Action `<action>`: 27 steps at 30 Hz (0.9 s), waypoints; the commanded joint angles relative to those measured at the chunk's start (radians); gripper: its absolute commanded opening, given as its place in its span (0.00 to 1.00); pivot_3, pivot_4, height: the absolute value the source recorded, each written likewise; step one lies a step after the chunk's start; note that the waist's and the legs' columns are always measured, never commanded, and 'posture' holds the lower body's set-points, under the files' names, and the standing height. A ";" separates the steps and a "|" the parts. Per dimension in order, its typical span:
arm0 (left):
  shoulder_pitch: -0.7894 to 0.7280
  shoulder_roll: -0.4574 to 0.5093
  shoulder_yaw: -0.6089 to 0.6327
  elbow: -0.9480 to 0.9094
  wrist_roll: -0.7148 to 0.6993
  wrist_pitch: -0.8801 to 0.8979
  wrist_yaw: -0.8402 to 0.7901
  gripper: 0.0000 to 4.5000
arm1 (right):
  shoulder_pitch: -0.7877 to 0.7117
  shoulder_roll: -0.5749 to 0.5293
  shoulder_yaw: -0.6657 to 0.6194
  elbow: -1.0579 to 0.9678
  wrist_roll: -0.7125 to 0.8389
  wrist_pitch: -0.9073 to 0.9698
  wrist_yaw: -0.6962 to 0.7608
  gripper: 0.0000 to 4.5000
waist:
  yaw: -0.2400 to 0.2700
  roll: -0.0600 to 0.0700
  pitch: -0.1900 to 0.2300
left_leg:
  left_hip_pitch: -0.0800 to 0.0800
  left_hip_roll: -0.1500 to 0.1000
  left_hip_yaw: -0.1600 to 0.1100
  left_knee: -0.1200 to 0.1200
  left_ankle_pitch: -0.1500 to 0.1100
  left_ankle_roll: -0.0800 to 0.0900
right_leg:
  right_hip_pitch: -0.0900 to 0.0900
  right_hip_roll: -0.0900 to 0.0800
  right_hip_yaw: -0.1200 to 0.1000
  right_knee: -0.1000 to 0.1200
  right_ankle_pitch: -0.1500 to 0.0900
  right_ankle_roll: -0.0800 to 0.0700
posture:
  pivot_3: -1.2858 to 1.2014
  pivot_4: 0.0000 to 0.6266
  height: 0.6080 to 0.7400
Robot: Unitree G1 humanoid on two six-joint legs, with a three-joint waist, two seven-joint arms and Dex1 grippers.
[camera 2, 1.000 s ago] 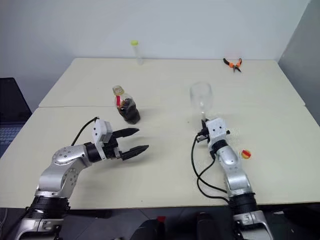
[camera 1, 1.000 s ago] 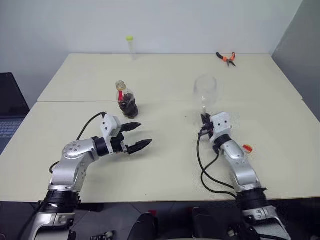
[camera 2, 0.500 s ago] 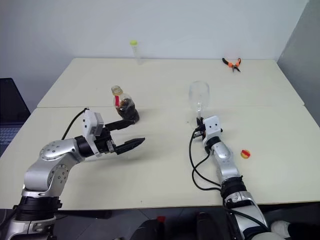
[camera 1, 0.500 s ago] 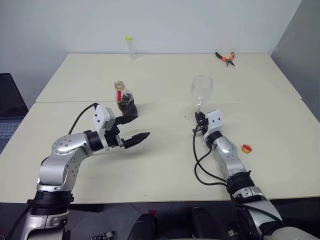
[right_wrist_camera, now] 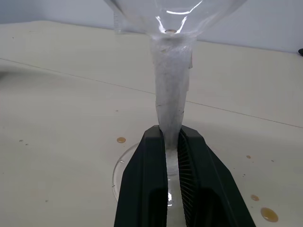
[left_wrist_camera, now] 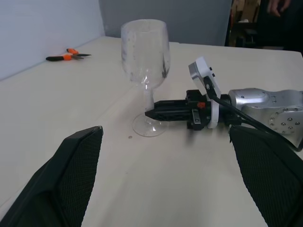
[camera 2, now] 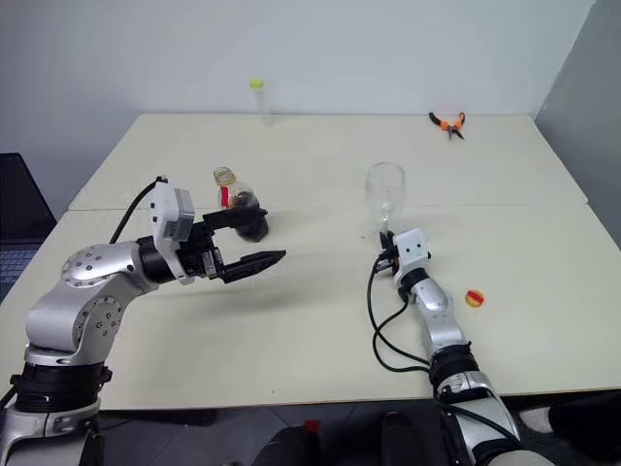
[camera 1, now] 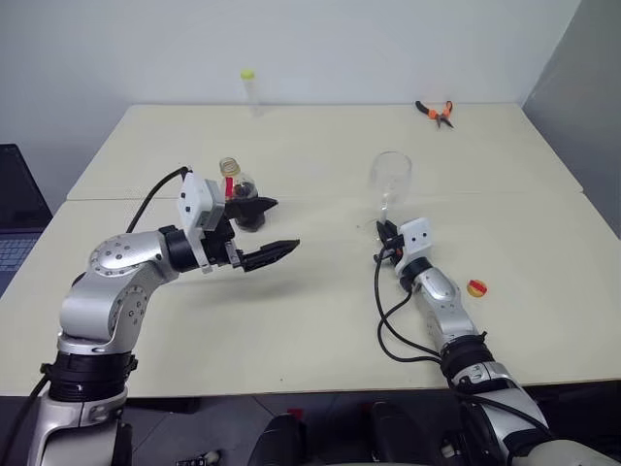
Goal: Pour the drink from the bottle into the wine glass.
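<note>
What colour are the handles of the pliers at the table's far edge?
Black and orange, on the pliers; the left eye view shows them best.

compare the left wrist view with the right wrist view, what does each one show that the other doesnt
Left wrist view alone: the black-and-orange-handled pliers far back on the table, the glass's whole bowl, and the right arm reaching in from the side. Right wrist view alone: small brown droplets on the table near the glass's foot. Both share the wine glass with the right claw shut on its stem just above the foot.
</note>
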 commanded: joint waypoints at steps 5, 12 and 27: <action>-0.021 0.019 0.008 -0.039 -0.024 0.004 -0.010 1.00 | -0.002 -0.005 -0.001 0.000 -0.001 0.011 0.021 0.18 | 0.000 0.000 0.000 | 0.000 0.000 0.000 0.000 0.000 0.000 | 0.000 0.000 0.000 0.000 0.000 0.000 | 0.52 0.24 1.00; -0.024 0.015 0.001 -0.028 -0.008 -0.012 -0.009 1.00 | 0.005 -0.011 -0.001 -0.017 0.001 0.028 0.041 0.71 | 0.000 0.000 0.000 | 0.000 0.000 0.000 0.000 0.000 0.000 | 0.000 0.000 0.000 0.000 0.000 0.000 | 0.52 0.24 1.00; 0.001 -0.028 -0.001 -0.047 0.024 -0.060 0.050 1.00 | 0.129 -0.102 0.001 -0.293 0.058 0.282 0.171 1.00 | 0.006 0.000 0.000 | 0.000 -0.001 0.000 0.000 0.000 0.000 | 0.001 0.000 0.000 0.000 0.000 0.000 | 0.52 0.24 1.00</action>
